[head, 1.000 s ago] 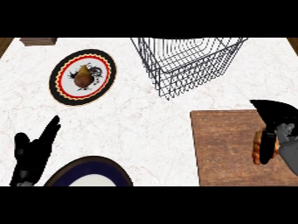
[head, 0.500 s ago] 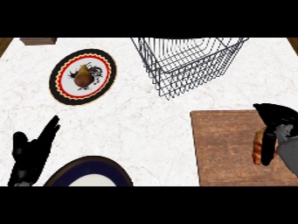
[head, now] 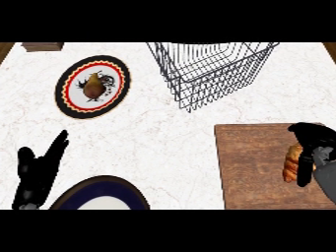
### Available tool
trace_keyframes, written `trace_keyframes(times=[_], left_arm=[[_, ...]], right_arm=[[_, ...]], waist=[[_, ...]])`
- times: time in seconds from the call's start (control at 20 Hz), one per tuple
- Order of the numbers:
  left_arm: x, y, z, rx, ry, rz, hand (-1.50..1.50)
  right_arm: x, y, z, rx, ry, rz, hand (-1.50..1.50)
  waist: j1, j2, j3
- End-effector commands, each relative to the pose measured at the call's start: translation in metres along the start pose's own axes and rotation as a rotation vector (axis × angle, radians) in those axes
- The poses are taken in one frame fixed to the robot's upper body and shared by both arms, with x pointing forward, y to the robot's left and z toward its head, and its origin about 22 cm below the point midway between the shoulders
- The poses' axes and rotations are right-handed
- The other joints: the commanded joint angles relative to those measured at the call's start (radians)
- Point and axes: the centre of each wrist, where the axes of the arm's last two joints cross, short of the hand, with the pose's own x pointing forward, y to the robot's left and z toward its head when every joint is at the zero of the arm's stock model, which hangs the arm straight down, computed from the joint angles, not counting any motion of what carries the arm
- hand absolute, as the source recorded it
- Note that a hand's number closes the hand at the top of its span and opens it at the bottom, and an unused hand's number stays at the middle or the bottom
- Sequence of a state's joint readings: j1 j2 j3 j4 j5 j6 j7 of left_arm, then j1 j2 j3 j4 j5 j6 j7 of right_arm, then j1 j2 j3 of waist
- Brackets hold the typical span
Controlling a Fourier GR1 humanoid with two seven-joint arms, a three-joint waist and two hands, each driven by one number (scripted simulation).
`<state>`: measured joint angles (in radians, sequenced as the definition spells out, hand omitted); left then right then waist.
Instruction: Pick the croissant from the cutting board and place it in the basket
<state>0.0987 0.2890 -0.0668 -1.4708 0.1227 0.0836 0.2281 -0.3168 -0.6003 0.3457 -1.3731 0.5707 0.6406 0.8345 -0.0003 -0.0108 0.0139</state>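
The croissant lies on the wooden cutting board at the lower right, near the board's right side. My right hand curls over it from the right, fingers arched above and around the pastry, hiding part of it. The wire basket stands at the top centre-right, beyond the board. At the lower left my left hand rests open on the counter, fingers pointing up.
A round plate with a rooster picture lies at the upper left. A dark-rimmed plate shows at the bottom edge beside my left hand. A small wooden block sits at the top left corner.
My right hand has shifted slightly down and closed further round the croissant on the board. The left hand has not moved.
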Motion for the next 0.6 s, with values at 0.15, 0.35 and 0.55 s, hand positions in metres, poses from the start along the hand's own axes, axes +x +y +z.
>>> trace_keyframes(times=[0.15,0.35,0.55], left_arm=[[-0.024,-0.016,0.004,-0.020,0.121,0.014,0.00],[-0.027,-0.015,0.004,-0.017,0.137,0.041,0.00],[-0.016,0.003,-0.001,-0.022,0.132,0.014,0.00]], right_arm=[[-0.003,0.016,0.003,-0.040,-0.047,0.114,1.50],[-0.007,0.014,0.005,-0.072,-0.056,0.140,1.50],[0.000,0.026,-0.002,-0.086,-0.067,0.165,1.50]], waist=[[-0.001,0.010,-0.014],[-0.001,0.010,-0.014],[0.001,0.011,-0.014]])
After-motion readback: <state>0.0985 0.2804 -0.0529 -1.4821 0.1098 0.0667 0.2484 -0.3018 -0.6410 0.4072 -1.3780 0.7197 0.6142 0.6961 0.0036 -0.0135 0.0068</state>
